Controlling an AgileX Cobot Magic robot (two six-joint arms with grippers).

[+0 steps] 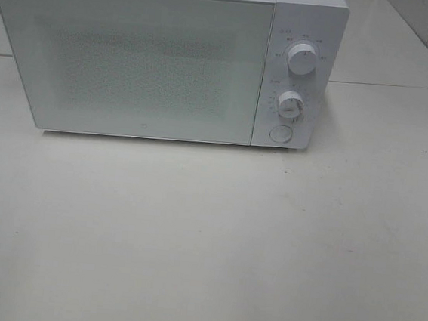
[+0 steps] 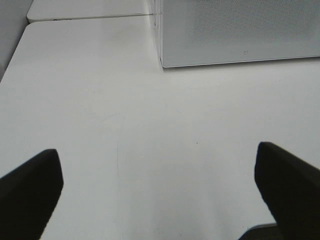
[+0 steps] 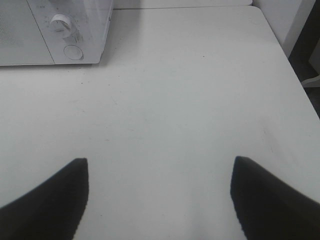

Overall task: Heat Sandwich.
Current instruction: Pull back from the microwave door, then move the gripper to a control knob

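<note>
I see no sandwich on the bench (image 1: 205, 251) near me, and the microwave (image 1: 132, 62) beyond has its frosted door shut, so I may go searching blindly or run it empty. My left pincer (image 2: 156, 165) and right pincer (image 3: 160, 170) both gape wide, holding and touching nothing.

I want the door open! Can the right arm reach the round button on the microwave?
Probably yes. Only table surface lies between the open right gripper and the round button; nothing blocks it.
</note>
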